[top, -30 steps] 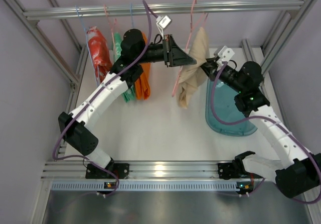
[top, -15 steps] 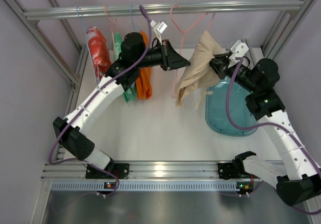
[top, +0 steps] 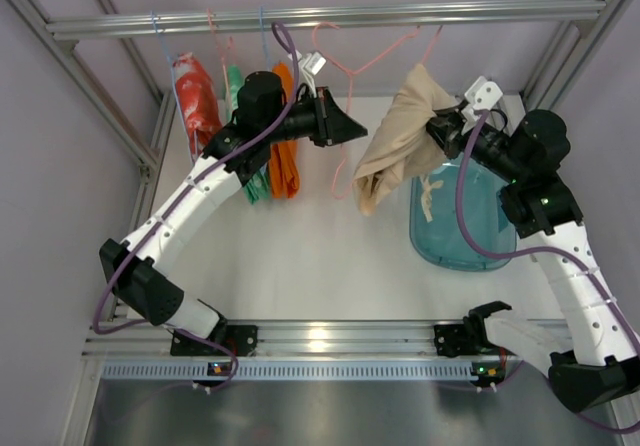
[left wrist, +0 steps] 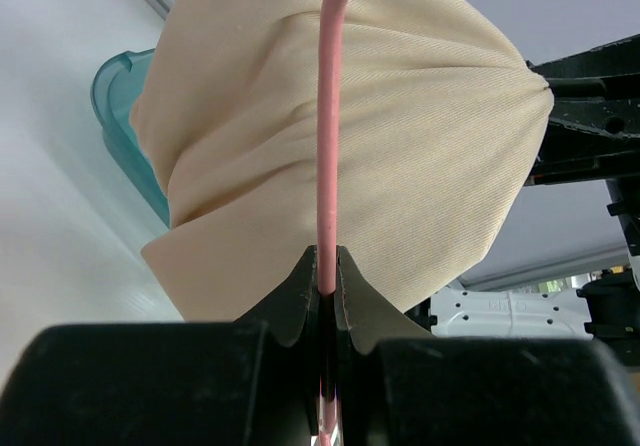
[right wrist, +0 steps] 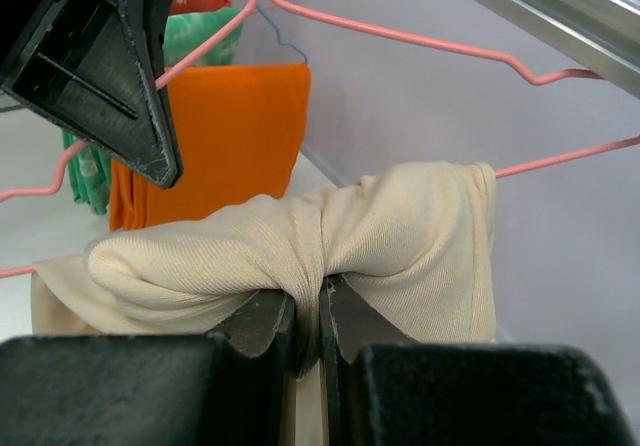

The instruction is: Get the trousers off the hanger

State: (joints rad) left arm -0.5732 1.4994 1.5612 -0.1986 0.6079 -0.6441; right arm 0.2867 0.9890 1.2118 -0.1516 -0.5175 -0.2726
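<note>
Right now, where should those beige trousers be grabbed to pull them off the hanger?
Probably the bunched fold where the beige trousers drape over the pink hanger, approached from the right, since the left gripper pinches the wire on the other side. The right gripper is shut on that fold.

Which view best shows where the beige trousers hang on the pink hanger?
Right wrist: the beige trousers drape over the pink hanger wire, pinched by the right tool. Top external shows the whole bundle; left wrist shows only cloth behind the wire.
</note>
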